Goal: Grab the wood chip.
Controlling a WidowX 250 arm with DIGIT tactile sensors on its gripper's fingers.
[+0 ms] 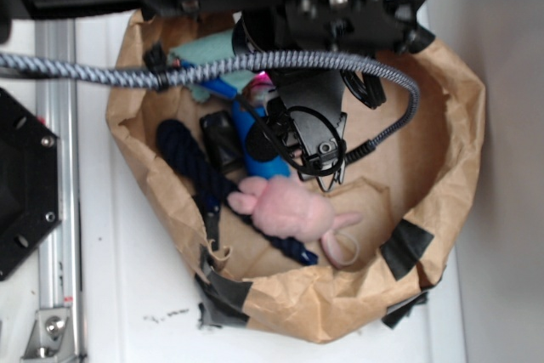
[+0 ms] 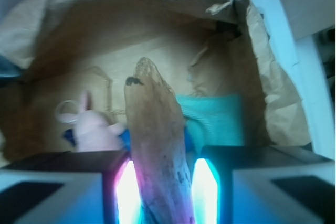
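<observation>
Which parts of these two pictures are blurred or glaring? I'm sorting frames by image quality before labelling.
Wrist view: the wood chip fills the centre, soft and out of focus up close; glowing pink and cyan light flares along the fingers beside it; the pink plush behind is blurred. Exterior view: evenly lit, slightly soft; the arm and its braided cable hide much of the paper bag.

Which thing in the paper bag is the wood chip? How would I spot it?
Look inside the brown paper bag, right between the gripper and its two glowing fingers. The wood chip is the long, rough brown sliver sticking up there. Unlike the soft pink bunny and the smooth teal cloth behind it, it is grainy and pointed.
</observation>
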